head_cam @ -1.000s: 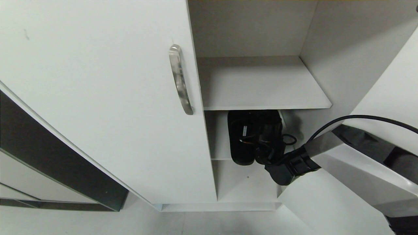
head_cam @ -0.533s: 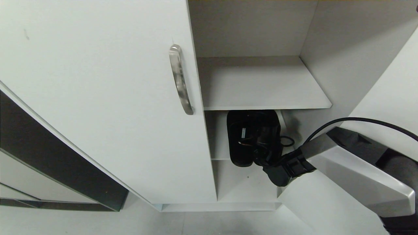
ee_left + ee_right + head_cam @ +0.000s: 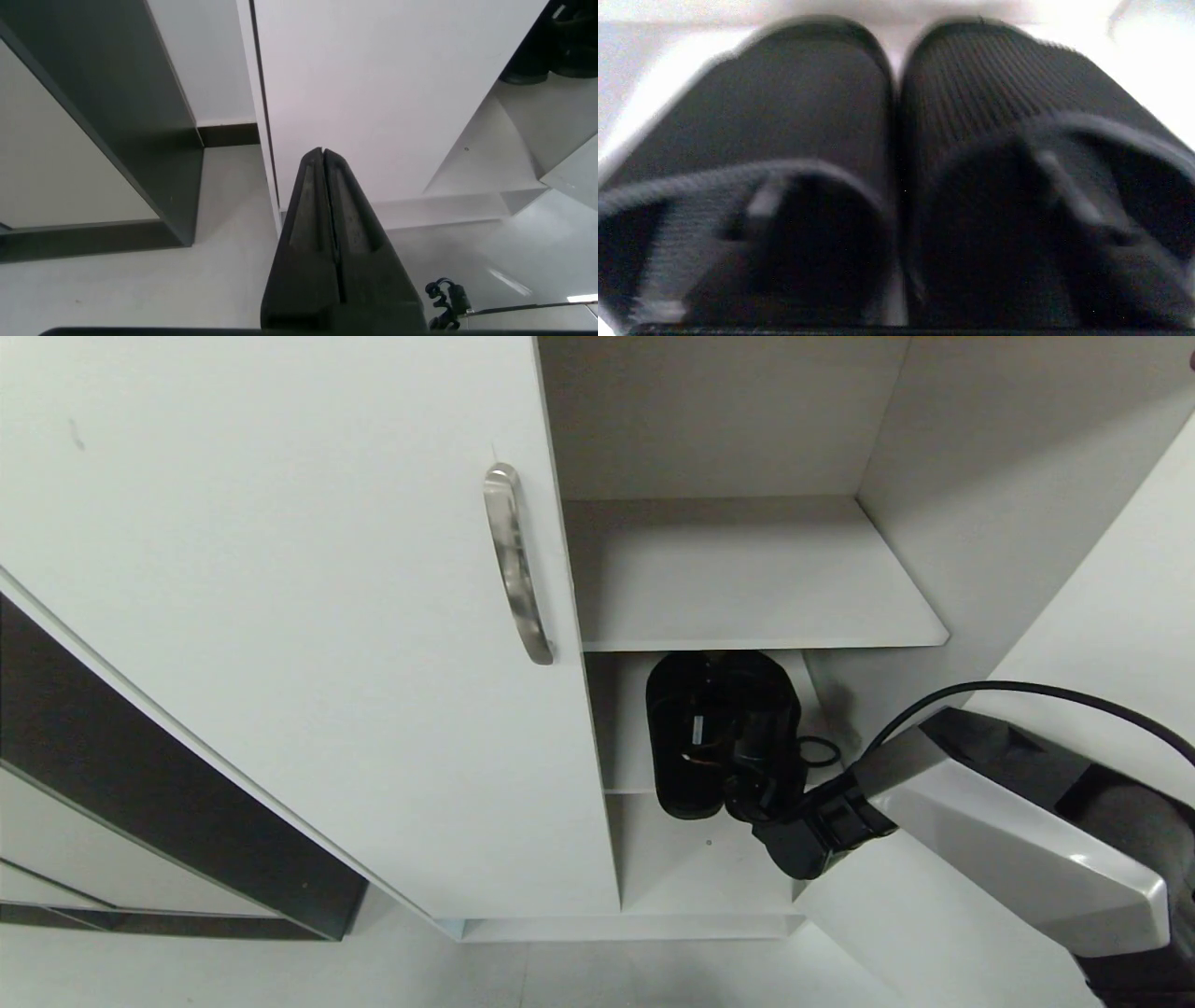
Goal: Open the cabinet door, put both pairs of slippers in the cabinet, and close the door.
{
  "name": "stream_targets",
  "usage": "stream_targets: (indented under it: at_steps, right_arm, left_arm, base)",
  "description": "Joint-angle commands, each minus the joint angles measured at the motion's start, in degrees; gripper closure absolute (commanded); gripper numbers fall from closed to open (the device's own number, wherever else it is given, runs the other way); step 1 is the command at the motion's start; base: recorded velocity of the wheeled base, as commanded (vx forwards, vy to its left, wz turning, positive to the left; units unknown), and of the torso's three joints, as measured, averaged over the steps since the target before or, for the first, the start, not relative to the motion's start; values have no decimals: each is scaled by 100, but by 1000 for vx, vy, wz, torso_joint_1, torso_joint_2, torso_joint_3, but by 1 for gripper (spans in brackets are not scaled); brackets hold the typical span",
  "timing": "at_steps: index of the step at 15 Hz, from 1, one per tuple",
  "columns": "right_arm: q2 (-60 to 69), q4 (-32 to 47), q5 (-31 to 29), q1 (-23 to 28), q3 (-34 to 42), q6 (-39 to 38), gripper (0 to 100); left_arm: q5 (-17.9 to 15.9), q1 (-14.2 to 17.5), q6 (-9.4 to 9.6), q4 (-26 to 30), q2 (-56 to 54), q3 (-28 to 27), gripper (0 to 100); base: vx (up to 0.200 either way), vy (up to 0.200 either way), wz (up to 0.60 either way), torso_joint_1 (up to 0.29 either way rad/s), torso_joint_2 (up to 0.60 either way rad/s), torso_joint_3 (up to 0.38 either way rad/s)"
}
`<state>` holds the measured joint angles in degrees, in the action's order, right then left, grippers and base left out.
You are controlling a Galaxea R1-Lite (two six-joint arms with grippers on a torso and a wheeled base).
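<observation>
A pair of black slippers lies side by side on the cabinet's middle shelf, heels jutting over its front edge. My right gripper reaches in from the right and is opening to let go of the pair. In the right wrist view the slippers sit close up, with one finger under each strap. My left gripper hangs shut and holds nothing, low in front of the closed left door.
The left door with its metal handle is closed. The right door stands swung open beside my right arm. The upper shelf and the bottom shelf are bare. A dark panel stands at the left.
My right arm has come down a little, its gripper opening, and the black slippers have shifted with it on the middle shelf. The left door has stayed put.
</observation>
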<state>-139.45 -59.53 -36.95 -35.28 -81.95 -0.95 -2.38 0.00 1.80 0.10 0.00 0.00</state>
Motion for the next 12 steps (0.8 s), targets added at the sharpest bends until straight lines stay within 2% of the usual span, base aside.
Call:
stream_targets:
  at_steps: [1,7,10,12]
  right_arm:
    - [357,-68,-5,-58,513,-2,0]
    - [1289,-1017,-49,-594,2332,-2,0]
    - [1526,-1852,-49,-779,3695,-37,0]
    - [1508,-2028,-49,-928,3967,-46,0]
  left_arm:
    - [0,0,4,-1,9,0,100]
    - [0,0,4,-1,9,0,100]
    - [0,0,4,-1,9,0,100]
    - [0,0,4,-1,9,0,100]
  base:
    - [0,0,0,0,0,0]
    - [0,0,0,0,0,0]
    - [0,0,0,0,0,0]
    - [0,0,0,0,0,0]
